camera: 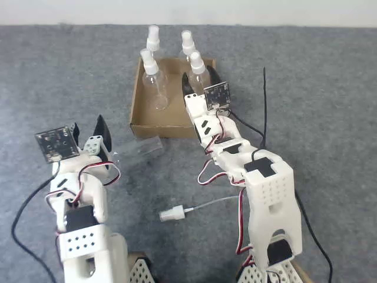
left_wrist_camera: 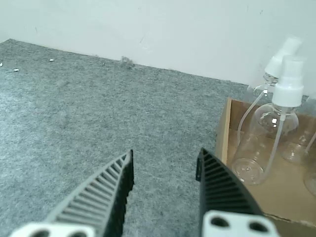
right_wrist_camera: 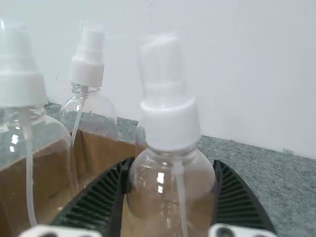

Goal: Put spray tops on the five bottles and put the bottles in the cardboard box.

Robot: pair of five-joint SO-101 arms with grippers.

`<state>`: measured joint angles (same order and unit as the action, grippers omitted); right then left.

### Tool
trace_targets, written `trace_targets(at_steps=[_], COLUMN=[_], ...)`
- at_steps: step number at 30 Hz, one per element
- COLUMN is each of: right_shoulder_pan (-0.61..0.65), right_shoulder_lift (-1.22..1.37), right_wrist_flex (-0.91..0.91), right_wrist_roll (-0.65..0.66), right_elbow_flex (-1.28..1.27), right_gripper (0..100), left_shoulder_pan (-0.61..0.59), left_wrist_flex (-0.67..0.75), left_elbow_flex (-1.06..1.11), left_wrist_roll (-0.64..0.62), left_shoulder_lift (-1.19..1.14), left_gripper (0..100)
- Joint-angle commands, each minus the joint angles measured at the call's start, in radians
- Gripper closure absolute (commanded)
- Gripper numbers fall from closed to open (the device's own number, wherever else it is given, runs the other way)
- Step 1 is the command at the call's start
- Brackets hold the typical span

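Clamping noted at the right gripper [camera: 200,78] [right_wrist_camera: 171,168]: its black ribbed jaws press on both sides of a clear round plastic bottle [camera: 198,66] [right_wrist_camera: 170,197] capped with a white spray top. The bottle stands upright inside the shallow brown cardboard box [camera: 158,128] [left_wrist_camera: 224,128], at its right side.

A second capped clear bottle [camera: 158,89] stands upright in the box, left of the held one and apart from it. Two more capped bottles stand at the box's far edge, the far-left bottle [camera: 154,41] and the far-right bottle [camera: 187,44]. I cannot tell whether they are inside the box or just beyond its far wall.

The left gripper [camera: 88,131] [left_wrist_camera: 165,160] hovers with its jaws apart and nothing between them, above the grey felt carpet [camera: 70,71], left of the box and nearer.

An uncapped clear bottle [camera: 140,147] lies on its side on the carpet, just beside the box's near wall and just right of the left gripper. A loose white spray top with a thin clear dip tube [camera: 172,214] lies on the carpet nearer still, between the two arm bases, with the tube pointing right.
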<state>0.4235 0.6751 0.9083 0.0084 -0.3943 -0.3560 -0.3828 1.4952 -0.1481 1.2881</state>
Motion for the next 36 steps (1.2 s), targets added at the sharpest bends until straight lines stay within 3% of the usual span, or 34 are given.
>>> trace_targets(at_steps=[1,10,16,36], right_shoulder_pan=[0.012,0.012,0.022,0.036], right_shoulder_lift=[-0.021,-0.019,-0.028,-0.137], right_wrist_flex=[0.022,0.022,0.022,0.024], right_wrist_roll=[0.015,0.015,0.017,0.014], right_elbow_flex=[0.026,0.026,-0.006,-0.132], right_gripper=[81.1,80.4,70.8,70.8], left_shoulder_pan=[-0.005,-0.005,-0.005,-0.005], left_wrist_flex=[0.035,0.035,0.035,0.035], left_elbow_flex=[-0.012,-0.012,-0.012,-0.012], left_wrist_roll=[-0.003,-0.003,-0.003,-0.003], left_shoulder_lift=[0.015,0.015,0.015,0.015], left_gripper=[81,81,81,81])
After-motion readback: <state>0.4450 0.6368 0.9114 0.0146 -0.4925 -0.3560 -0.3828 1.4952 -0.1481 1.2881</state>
